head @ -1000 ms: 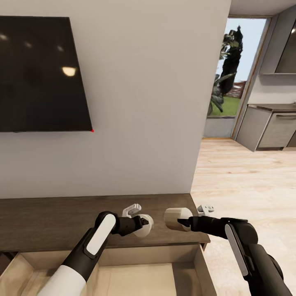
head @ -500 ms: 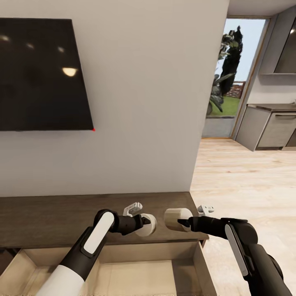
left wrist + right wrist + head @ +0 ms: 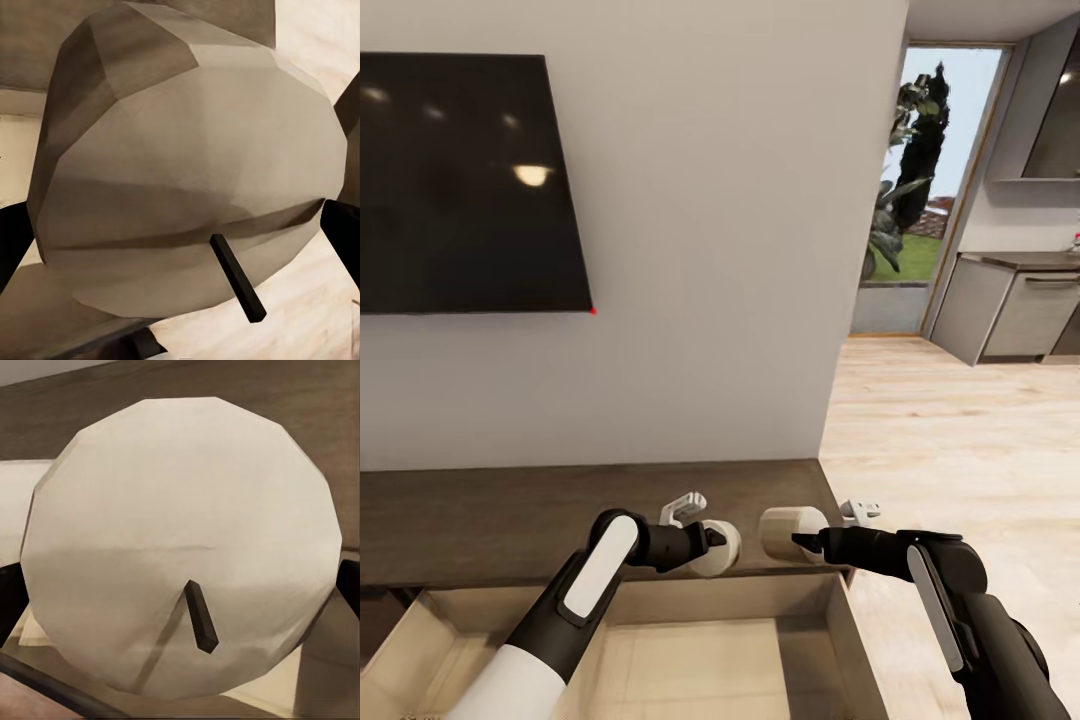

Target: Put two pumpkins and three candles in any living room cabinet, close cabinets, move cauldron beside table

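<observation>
Head view: two candles show, one in each gripper, both held over the front edge of the cabinet [image 3: 510, 520] top, above its open drawer [image 3: 690, 660] with the pale inside. The left gripper [image 3: 718, 545] has its fingers closed on the left candle [image 3: 718, 548], whose round flat face turns toward the right; its short axis lies roughly level, pointing across toward the other candle. The right gripper [image 3: 800, 540] has its fingers closed on the right candle [image 3: 790, 532], lying on its side with its axis level and its round end facing right. The two candles are near one another but apart. In the left wrist view the left candle [image 3: 187, 165] sits between the dark fingers [image 3: 345, 232], with its dark wick [image 3: 236, 277] pointing toward the camera; in the right wrist view the right candle [image 3: 180, 540] likewise shows its flat round end and its wick [image 3: 201, 616]. Compared with a second ago, the left candle has come a little nearer the right one, and the whole picture has shifted slightly so that more of the drawer shows. One black screen [image 3: 465, 185] hangs on the wall [image 3: 730, 250] above the cabinet.
</observation>
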